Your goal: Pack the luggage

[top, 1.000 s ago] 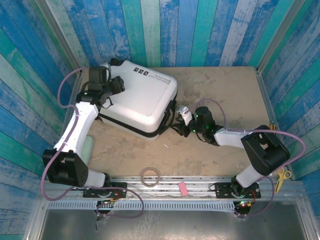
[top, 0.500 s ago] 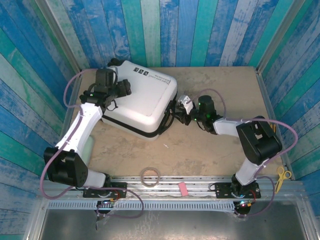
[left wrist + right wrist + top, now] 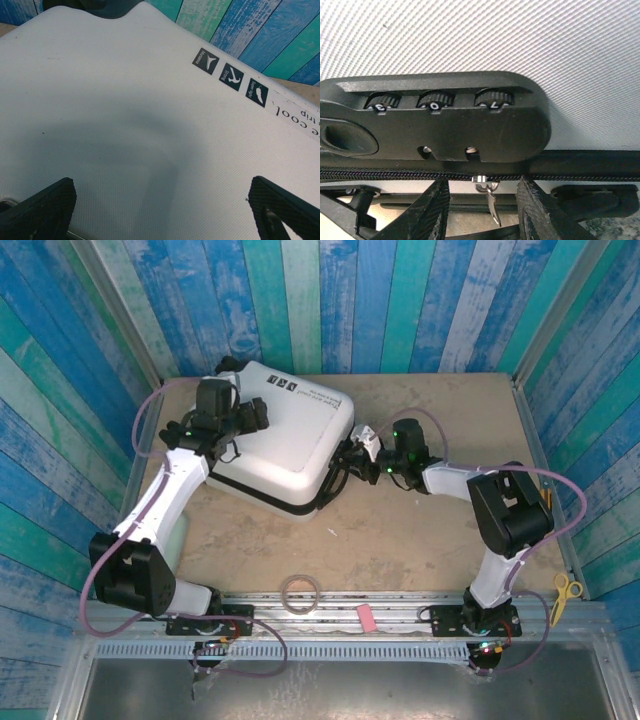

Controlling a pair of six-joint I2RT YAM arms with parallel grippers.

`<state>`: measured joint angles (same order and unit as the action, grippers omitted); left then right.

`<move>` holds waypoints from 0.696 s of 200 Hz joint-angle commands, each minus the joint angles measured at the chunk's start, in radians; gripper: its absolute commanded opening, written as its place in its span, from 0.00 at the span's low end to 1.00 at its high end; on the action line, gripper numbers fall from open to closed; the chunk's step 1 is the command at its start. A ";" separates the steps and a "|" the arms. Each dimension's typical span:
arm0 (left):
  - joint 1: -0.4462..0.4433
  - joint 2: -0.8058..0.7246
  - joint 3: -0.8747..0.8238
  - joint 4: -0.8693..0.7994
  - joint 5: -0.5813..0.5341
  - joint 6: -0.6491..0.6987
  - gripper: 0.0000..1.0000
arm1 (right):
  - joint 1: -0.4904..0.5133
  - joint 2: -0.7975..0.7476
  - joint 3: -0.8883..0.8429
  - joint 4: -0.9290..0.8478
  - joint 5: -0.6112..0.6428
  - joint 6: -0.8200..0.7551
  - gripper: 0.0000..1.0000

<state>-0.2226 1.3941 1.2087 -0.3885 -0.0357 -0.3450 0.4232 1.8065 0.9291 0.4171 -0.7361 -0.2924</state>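
Luggage (image 3: 285, 435): white hard shell, finely pebbled, with rounded corners, lying shut at the far left of the table (image 3: 450, 410).
Left gripper (image 3: 160, 210): I see its black ribbed fingers spread wide over the shell's top, clamping nothing.
Right gripper (image 3: 485, 215): fingers apart, straddling the small metal zipper pull (image 3: 491, 200) without touching it.
Lock (image 3: 435, 125): black plastic with a rounded end and three ridged dials.

**Tan tabletop, suitcase at the far left**

The tan, speckled tabletop (image 3: 420, 540) carries a small white hard-shell suitcase (image 3: 285, 445), lying flat and skewed towards the far left corner. A pale round ring of tape (image 3: 300, 592) lies at the near edge, about midway, just beside the metal rail (image 3: 330, 612). A small pink block (image 3: 366, 617) rests on that rail. Yellow-handled scissors (image 3: 567, 590) lie by the near right corner. A pale green object (image 3: 178, 532), mostly hidden, sits along the left edge.
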 commanded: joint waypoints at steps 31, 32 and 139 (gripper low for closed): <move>-0.009 0.004 -0.034 -0.054 -0.027 -0.007 0.93 | 0.011 0.025 0.043 -0.085 -0.021 -0.015 0.36; -0.009 0.003 -0.034 -0.054 -0.027 -0.007 0.93 | 0.011 0.025 0.043 -0.086 -0.022 -0.015 0.36; -0.024 -0.004 -0.059 -0.083 -0.091 -0.001 0.96 | 0.037 0.034 0.087 -0.104 0.036 0.000 0.09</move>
<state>-0.2443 1.3941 1.1957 -0.3744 -0.0937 -0.3431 0.4431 1.8374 0.9916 0.3084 -0.7029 -0.2939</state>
